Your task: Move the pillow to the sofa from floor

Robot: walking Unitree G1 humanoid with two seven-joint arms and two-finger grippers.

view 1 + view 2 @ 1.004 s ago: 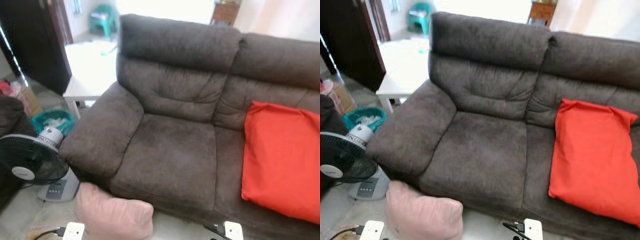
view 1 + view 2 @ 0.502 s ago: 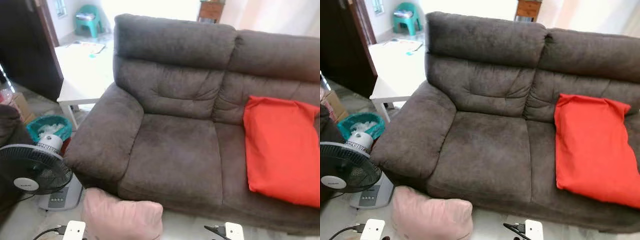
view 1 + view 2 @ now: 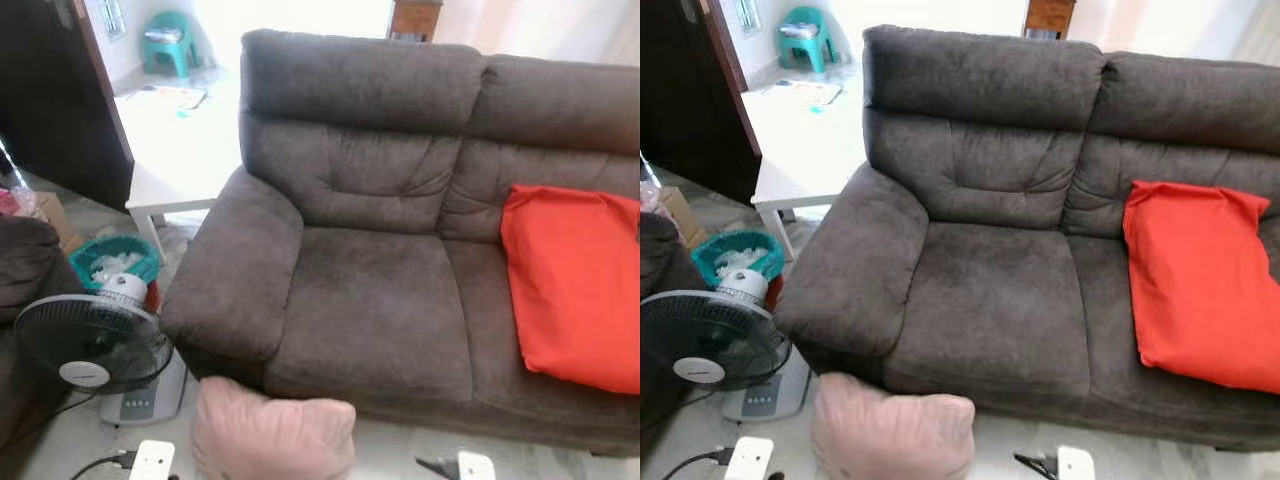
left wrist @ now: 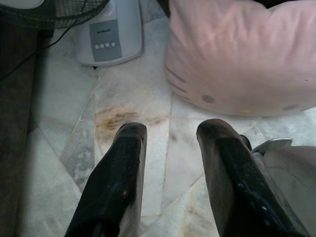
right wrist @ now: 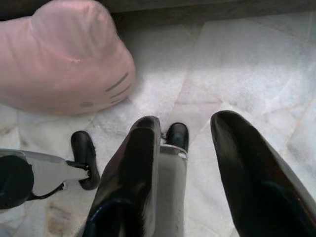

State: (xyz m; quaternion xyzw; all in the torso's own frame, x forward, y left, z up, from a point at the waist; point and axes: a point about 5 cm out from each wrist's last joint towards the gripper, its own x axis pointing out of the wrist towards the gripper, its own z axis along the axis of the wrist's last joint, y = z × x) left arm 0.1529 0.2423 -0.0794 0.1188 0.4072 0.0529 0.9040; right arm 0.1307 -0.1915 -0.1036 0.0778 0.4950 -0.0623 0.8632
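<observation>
- Pink pillow (image 3: 272, 437) is lying on the marble floor (image 4: 59, 123), pressed against the front base of the brown sofa (image 3: 380, 300), below the left seat cushion. It is not on the seat.
- Whole head-camera picture is shifting compared with a second ago: sofa and pillow are sliding rightward in frame and slightly less of the pillow is showing. That is the camera moving; the pillow itself is sitting at the same spot against the sofa base.
- Left gripper (image 4: 168, 133) is hanging low over the floor, fingers spread apart with nothing between them; pillow lies just ahead of the tips.
- Right gripper (image 5: 185, 133) is also pointing down at the floor, fingers parted and empty; pillow is off to one side, apart from it.
- Red cushion (image 3: 570, 285) is leaning on the right seat; standing fan (image 3: 95, 345) is sitting near the left armrest.
- Judgement: the robot is squaring up on the pillow; with both grippers free, a grasp and lift onto the seat appear still outstanding.
</observation>
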